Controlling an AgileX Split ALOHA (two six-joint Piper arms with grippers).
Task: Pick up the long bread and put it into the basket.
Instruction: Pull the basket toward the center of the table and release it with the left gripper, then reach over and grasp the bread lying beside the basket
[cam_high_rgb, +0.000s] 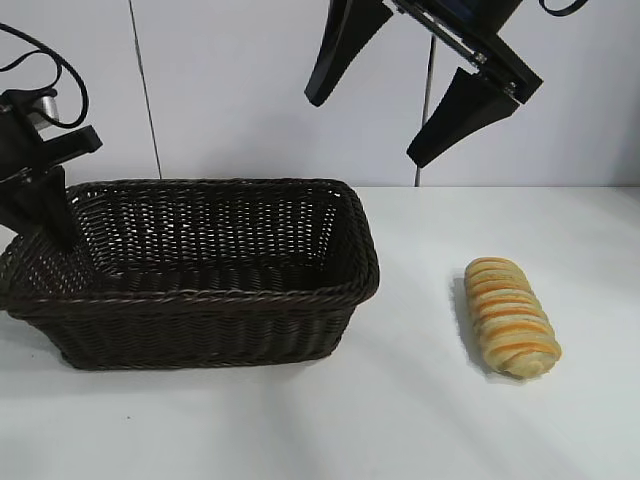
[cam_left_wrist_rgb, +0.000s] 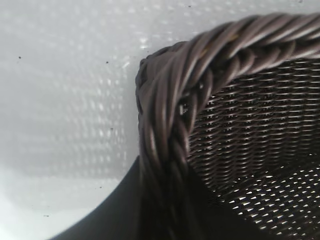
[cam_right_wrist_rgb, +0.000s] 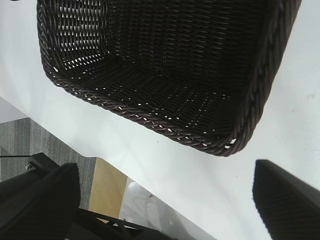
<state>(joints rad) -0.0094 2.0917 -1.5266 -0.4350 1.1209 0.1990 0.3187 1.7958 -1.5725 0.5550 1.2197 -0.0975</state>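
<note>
At 9 o'clock in the exterior view, the left gripper (cam_high_rgb: 42, 215) sits low at the basket's (cam_high_rgb: 365, 250) left end, w/ a dark finger (cam_high_rgb: 55, 215) reaching down just inside the rim. Left wrist view: braided rim corner up close, one dark finger (cam_left_wrist_rgb: 117, 210) beside it on the outside, a dark shape inside the weave too; looks like the jaws straddle the rim, but can't tell how wide they stand or if they pinch it.

Up at 12–1 o'clock, the right gripper (cam_high_rgb: 390, 105) hangs high over the table (cam_high_rgb: 420, 420), jaws spread wide, nothing between them. Right wrist view shows its two dark fingers (cam_right_wrist_rgb: 42, 197) far apart, basket (cam_right_wrist_rgb: 260, 90) beyond.

Bread (cam_high_rgb: 510, 316) lies flat on the table at 4 o'clock, well apart from the basket's right end, no gripper touching it. Oblong, golden-tan, w/ orange-brown crosswise stripes on top; paler low on the sides. Long axis runs roughly front to back, near end angled slightly toward 5 o'clock.

Basket: big, rectangular, dark brown wicker, sloping sides, braided rim; fills the left-centre of the table, much larger than the bread. Inside shows only weave.

Table is white; pale wall panels (cam_high_rgb: 240, 90) w/ dark seams behind. Open table between bread and basket. Right wrist view also catches grey floor (cam_right_wrist_rgb: 30, 140) and a tan board (cam_right_wrist_rgb: 107, 187) past the table edge.
</note>
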